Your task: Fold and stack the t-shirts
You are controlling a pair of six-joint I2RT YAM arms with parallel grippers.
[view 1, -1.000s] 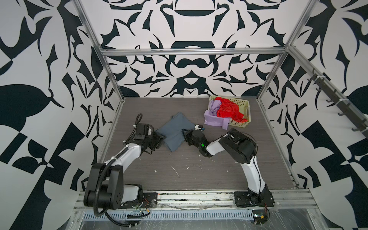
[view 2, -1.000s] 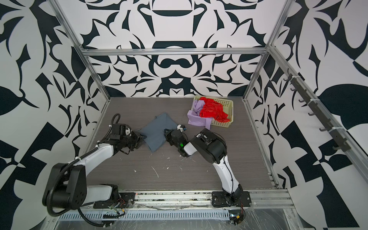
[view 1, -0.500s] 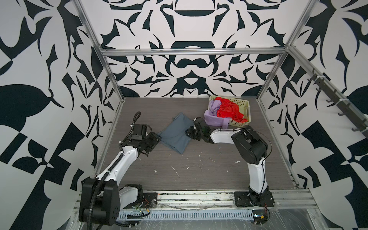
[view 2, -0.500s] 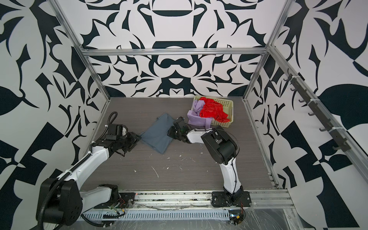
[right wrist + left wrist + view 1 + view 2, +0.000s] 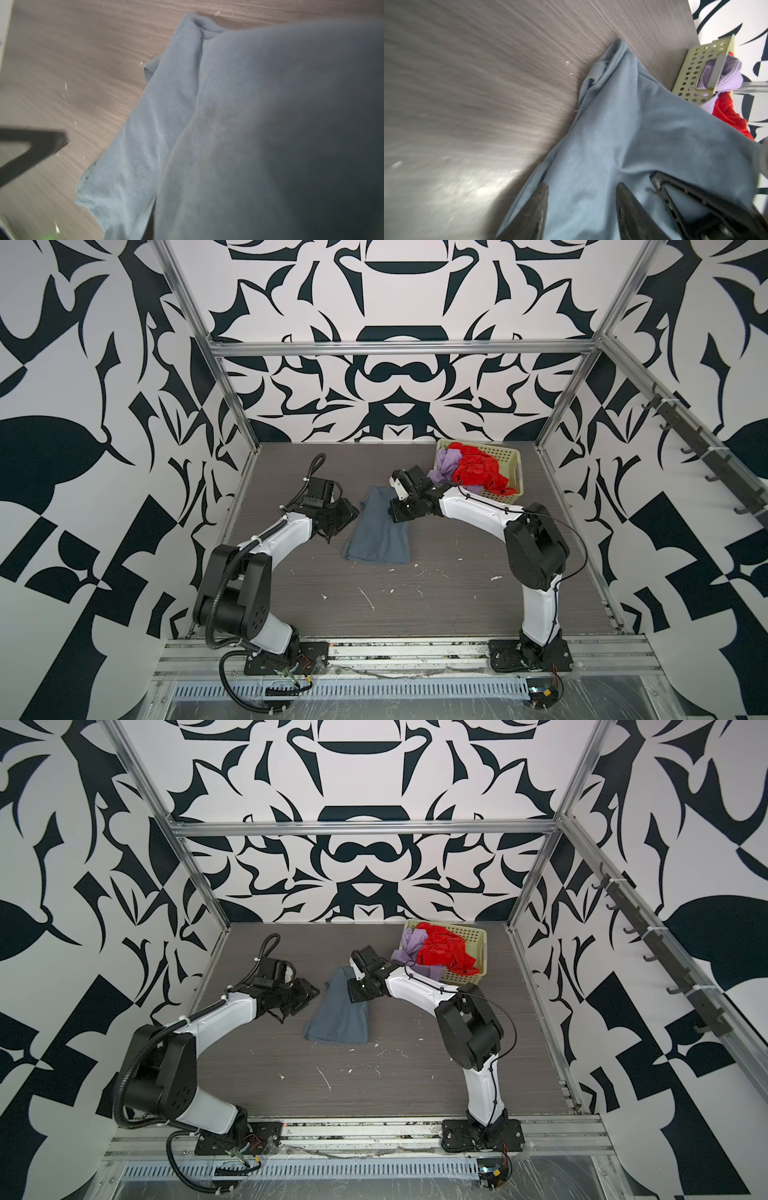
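1. The blue-grey shirt (image 5: pixel 376 531) lies on the table (image 5: pixel 415 614) at the centre of both top views. It is the only 1 of the 3 shirts out of the basket (image 5: pixel 509 456).
2. 1 second ago it sat as a diamond, with the right end effector (image 5: pixel 397 512) at its lower right corner. Now it is a long shape, narrow at the top and wide at the bottom. That end effector has travelled up toward the basket and sits on the shirt's upper right edge.
3. The right end effector is closed. Cloth hangs close across the right wrist view, so it appears to be gripping the shirt's edge.
4. The left end effector (image 5: pixel 581 185) has its jaws apart and grips nothing. In both top views it stands just beside the shirt's left edge, left of centre.
5. The red shirt (image 5: pixel 478 470) and the lilac shirt (image 5: pixel 446 460) are bunched in the basket at the upper right of the table. The lilac one spills over the basket's left rim.
6. My reading is that the pull has turned and stretched the shirt to line it up for a fold. The edges look uneven, so it likely needs smoothing first. With 2 shirts untouched, the task is at an early stage.
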